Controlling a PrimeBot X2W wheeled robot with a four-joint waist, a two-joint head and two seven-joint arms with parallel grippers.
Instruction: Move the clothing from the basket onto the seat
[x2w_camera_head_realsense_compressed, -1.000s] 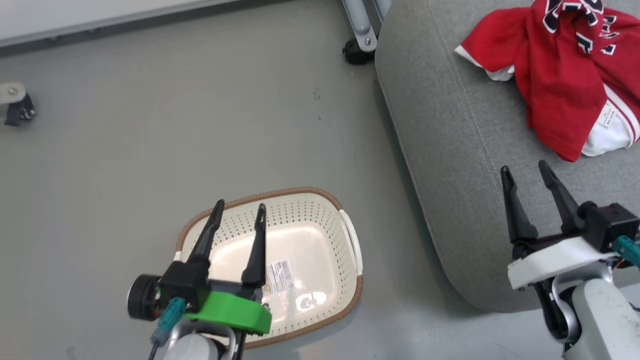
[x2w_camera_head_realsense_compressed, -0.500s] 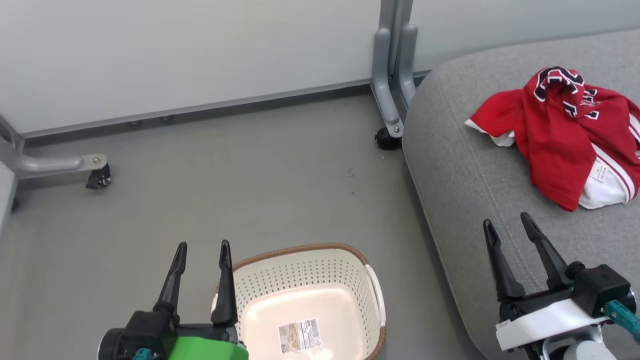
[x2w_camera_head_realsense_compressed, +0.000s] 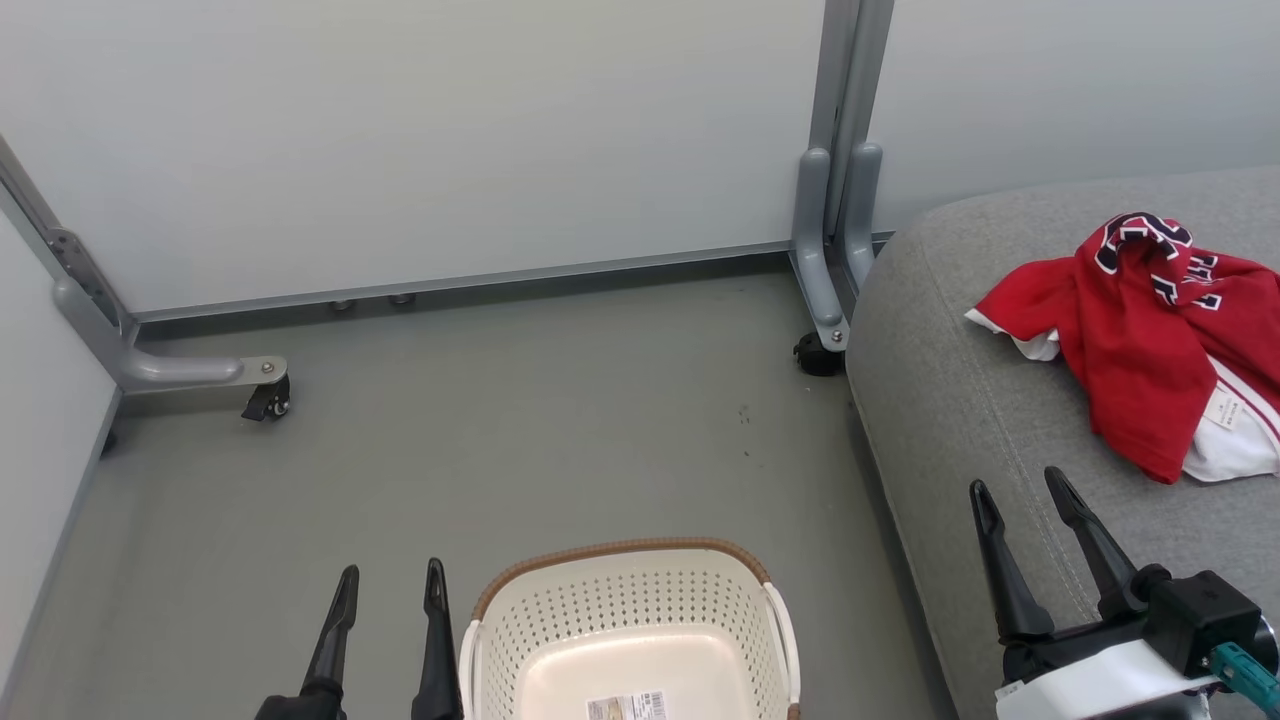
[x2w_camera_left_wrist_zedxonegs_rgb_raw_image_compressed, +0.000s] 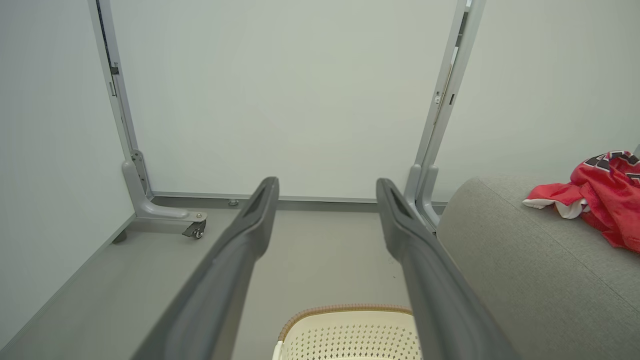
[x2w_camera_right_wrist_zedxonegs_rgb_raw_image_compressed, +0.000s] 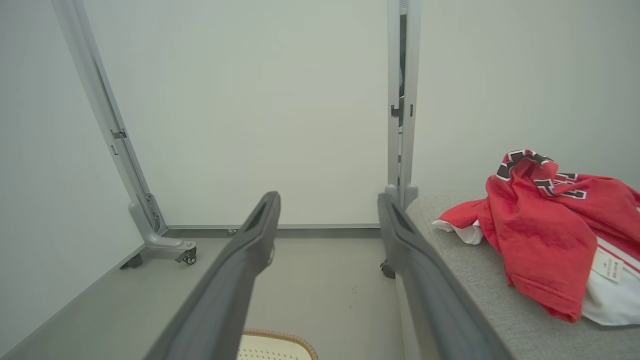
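The red and white clothing (x2w_camera_head_realsense_compressed: 1140, 350) lies bunched on the grey seat (x2w_camera_head_realsense_compressed: 950, 400) at the right, with black-and-white lettering showing on top. It also shows as clothing (x2w_camera_left_wrist_zedxonegs_rgb_raw_image_compressed: 605, 200) and clothing (x2w_camera_right_wrist_zedxonegs_rgb_raw_image_compressed: 545, 240) on the seat (x2w_camera_right_wrist_zedxonegs_rgb_raw_image_compressed: 480, 310). The cream basket (x2w_camera_head_realsense_compressed: 620, 548) with the brown rim stands on the floor at the bottom centre; its inside holds nothing but a label. My left gripper (x2w_camera_head_realsense_compressed: 392, 570) is open, just left of the basket. My right gripper (x2w_camera_head_realsense_compressed: 1015, 480) is open over the seat's front edge, below the clothing. Nothing is between either pair of fingers.
White partition panels close off the back and left. Their grey metal legs reach onto the floor, one castor (x2w_camera_head_realsense_compressed: 268, 400) at the left and another castor (x2w_camera_head_realsense_compressed: 818, 355) right beside the seat's corner. Grey floor (x2w_camera_head_realsense_compressed: 560, 420) lies between the panels and the basket.
The head camera has tilted up, so the whole picture slid down. Relative to the basket, my left gripper went from above it to its left side. Clothing stays on the seat.
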